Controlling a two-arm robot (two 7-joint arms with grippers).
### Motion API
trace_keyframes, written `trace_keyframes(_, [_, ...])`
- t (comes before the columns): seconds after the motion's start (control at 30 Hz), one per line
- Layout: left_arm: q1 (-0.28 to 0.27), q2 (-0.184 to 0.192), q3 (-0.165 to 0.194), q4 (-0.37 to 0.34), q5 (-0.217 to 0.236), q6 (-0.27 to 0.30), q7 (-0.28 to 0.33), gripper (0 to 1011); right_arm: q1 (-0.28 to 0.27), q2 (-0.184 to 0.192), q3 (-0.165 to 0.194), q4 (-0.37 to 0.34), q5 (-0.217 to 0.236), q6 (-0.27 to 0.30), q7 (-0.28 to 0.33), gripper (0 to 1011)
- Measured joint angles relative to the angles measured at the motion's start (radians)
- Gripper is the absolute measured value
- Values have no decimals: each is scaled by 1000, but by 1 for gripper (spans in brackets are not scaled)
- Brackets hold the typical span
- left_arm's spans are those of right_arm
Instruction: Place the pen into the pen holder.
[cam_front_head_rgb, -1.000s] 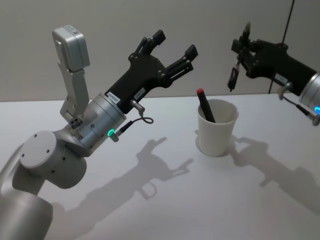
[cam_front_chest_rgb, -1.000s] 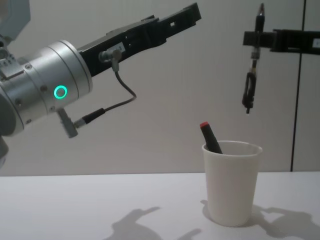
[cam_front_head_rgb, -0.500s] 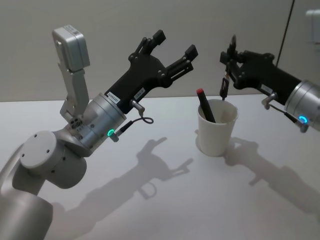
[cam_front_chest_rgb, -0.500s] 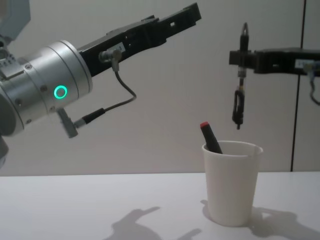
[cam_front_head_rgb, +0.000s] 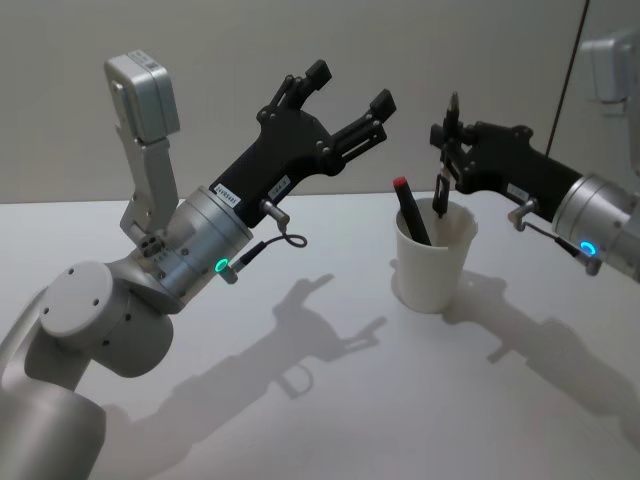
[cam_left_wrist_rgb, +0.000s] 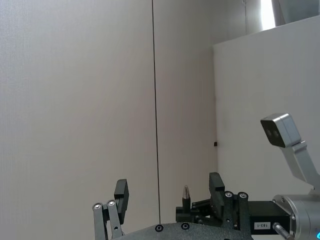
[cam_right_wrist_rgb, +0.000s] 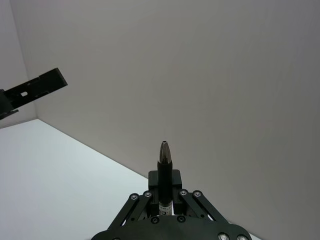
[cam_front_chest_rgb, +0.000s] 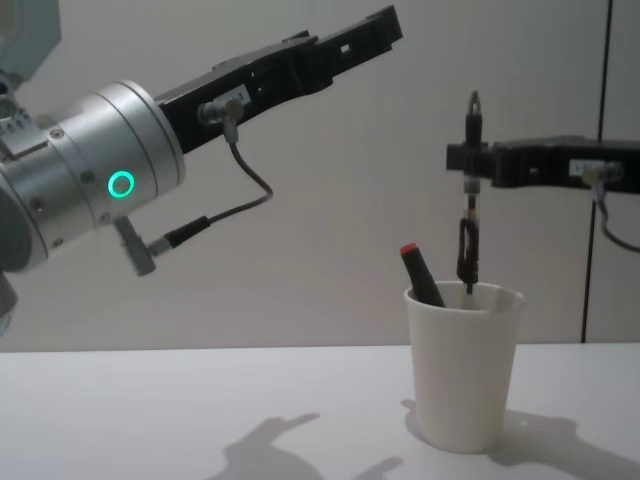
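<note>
Above table (cam_front_head_rgb: 300, 420): pen (cam_front_chest_rgb: 468, 255) in right claw (cam_front_chest_rgb: 470, 165)

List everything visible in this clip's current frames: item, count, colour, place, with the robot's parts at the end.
pen holder: 1, white paper cup, upright on the table, right of centre.
red-capped pen: 1, black with red cap, leaning inside the pen holder, cap above the rim.
pen: 1, black, vertical, held by the right pincer, lower tip at the pen holder's mouth.
table: 1, white, under the pen holder.
left pincer: 1, black, open, raised high left of the pen holder, holding nothing.
right pincer: 1, black, shut on the pen, above the pen holder.
</note>
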Motion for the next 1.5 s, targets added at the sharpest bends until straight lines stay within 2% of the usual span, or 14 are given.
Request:
trace_keyframes(0.27, [0,0,0,0,0,0,0,1001,7,-11,-5,27,-2,11,3,129])
trace_keyframes(0.4, [0,0,0,0,0,0,0,1001,9,-14,-6,35,-3,14,3,193])
trace_keyframes(0.43, [0,0,0,0,0,0,0,1001,9,-15,-7,37,-3,15,4,257])
trace_keyframes(0.63, [0,0,0,0,0,0,0,1001,11,-18,-8,44,-4,18,4,412])
trace_keyframes(0.67, [0,0,0,0,0,0,0,1001,11,-18,-8,46,-4,18,4,468])
trace_keyframes(0.73, [0,0,0,0,0,0,0,1001,12,-19,-8,47,-4,19,4,509])
trace_keyframes(0.77, [0,0,0,0,0,0,0,1001,12,-19,-8,48,-4,19,5,570])
trace_keyframes(0.9, [0,0,0,0,0,0,0,1001,12,-20,-9,51,-4,20,5,695])
trace_keyframes(1.27, [0,0,0,0,0,0,0,1001,14,-19,-8,51,-4,19,8,992])
trace_keyframes(1.5, [0,0,0,0,0,0,0,1001,14,-8,4,36,-5,7,-1,1002])
